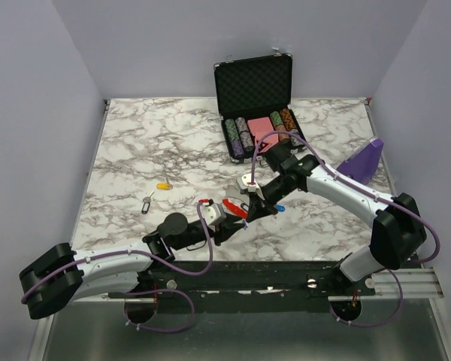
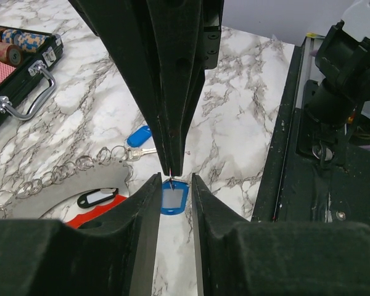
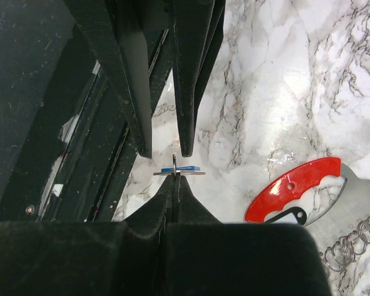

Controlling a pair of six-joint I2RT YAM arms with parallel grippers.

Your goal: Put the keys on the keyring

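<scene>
- Your right gripper (image 3: 174, 179) is clamped tight, pinching the thin metal end of the held key (image 2: 173, 198). The key's blue tag hangs just past the fingertips.
- Your left gripper (image 2: 175, 180) faces it tip to tip. Its fingers stand a narrow gap apart with bare marble showing between them in the right wrist view, and they pinch nothing. The blue tag sits just off their tips.
- The keyring (image 3: 293, 185) lies flat on the table, red part up. The held key is just beside it but apart from it, not threaded on.
- A black tag (image 2: 98, 197) lies right against the keyring's red part.
- A chain (image 2: 68, 169) of small rings runs from beside the keyring's silver part up to the loose blue key (image 1: 279, 208), which lies near the keyring on its right.
- The yellow key (image 1: 163, 186) lies well left of the keyring. Another key (image 1: 147, 203) lies further left still, its tag colour unclear.
- The case (image 1: 254, 86) stands open well beyond the keyring.
</scene>
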